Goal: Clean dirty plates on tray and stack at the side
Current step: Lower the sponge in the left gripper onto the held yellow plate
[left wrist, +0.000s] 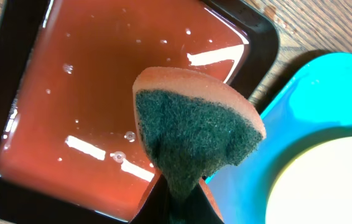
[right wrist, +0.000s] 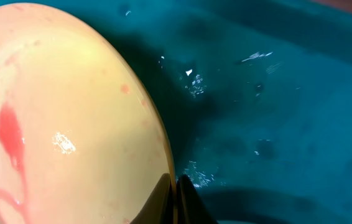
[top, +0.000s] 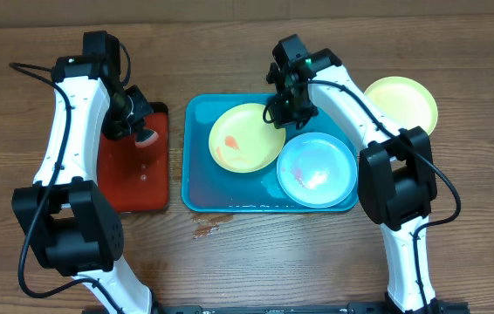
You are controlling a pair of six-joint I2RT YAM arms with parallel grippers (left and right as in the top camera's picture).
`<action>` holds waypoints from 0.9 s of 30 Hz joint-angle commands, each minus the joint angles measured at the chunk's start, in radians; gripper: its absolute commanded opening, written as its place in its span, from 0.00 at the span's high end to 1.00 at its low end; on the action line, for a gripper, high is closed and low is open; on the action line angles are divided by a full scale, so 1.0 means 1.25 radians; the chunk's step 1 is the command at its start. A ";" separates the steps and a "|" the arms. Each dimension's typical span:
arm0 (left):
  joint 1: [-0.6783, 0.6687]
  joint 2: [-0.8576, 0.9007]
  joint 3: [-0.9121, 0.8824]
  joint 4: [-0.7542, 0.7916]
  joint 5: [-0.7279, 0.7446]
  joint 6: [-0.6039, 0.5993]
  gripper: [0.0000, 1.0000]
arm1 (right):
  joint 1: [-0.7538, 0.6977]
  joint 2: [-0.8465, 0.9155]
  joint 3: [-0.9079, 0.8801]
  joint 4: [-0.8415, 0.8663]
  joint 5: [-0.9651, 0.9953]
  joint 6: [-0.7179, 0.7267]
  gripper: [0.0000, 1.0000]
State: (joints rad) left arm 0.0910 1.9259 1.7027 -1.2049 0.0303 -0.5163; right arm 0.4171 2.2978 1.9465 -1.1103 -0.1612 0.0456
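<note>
**A:** Wide view first: a brown wooden table (top: 229,253), and on it the large turquoise rectangular plastic tray (top: 196,179), its floor wet and shiny.

**B:** Just left of it sits the smaller red-brown tray with the black rim (top: 129,183), with water pooled in it.

**A:** Plates! A round lime-green plastic plate (top: 245,139), smeared orange-red, lies in the turquoise tray. The pale blue plate (top: 317,168) is just beside it, also smeared.

**B:** And the second lime-green plate (top: 401,103) is off on the table, right of the tray.

**A:** Smaller now: an orange sponge with a dark green scouring face (left wrist: 194,130). The left gripper (top: 138,131) is clamped on it, above the red-brown tray.

**B:** The right gripper (right wrist: 176,193) has its fingers pressed together, pinching the smeared lime-green plate's rim!
</note>
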 commanded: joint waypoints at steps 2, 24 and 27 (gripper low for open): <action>-0.015 -0.018 0.013 -0.002 0.045 0.019 0.96 | 0.000 -0.005 -0.062 0.053 -0.041 0.070 0.96; -0.292 -0.009 -0.175 0.329 0.081 -0.054 0.96 | 0.003 -0.004 -0.195 0.143 -0.047 0.192 0.96; -0.314 0.005 -0.176 0.382 0.081 -0.079 0.96 | 0.003 -0.004 -0.198 0.137 -0.058 0.192 0.96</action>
State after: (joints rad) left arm -0.2855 1.9266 1.4883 -0.7578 0.1215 -0.5728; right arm 0.4168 2.2749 1.7462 -0.9154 -0.2474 0.2737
